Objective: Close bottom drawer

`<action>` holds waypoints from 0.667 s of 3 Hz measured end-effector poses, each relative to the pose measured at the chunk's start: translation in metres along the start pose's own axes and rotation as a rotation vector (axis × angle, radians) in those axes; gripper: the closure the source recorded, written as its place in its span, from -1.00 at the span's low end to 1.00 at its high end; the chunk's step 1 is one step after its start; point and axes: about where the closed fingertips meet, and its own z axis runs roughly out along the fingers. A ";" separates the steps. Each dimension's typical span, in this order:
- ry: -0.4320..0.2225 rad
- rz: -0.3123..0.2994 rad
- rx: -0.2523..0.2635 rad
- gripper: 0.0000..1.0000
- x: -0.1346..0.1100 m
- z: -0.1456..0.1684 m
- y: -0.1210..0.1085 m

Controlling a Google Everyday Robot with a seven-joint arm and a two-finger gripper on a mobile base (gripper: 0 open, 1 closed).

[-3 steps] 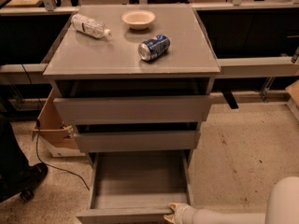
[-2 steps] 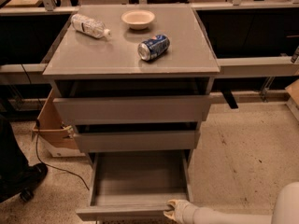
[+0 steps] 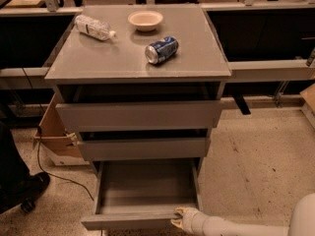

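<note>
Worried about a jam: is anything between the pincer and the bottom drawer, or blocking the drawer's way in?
Nothing visible. The pincer sits against the front panel of the bottom drawer, at its right end, and the drawer's open box looks empty.

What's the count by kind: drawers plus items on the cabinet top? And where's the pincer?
Drawers: 3 (top drawer, middle drawer, bottom drawer pulled out)
Plastic bottle: 1
Bowl: 1
Can: 1
Total: 6
Pincer: at the right end of the bottom drawer's front panel.
</note>
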 end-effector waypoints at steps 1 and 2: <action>-0.033 -0.023 0.024 1.00 -0.012 0.000 -0.011; -0.033 -0.023 0.024 0.62 -0.012 -0.001 -0.010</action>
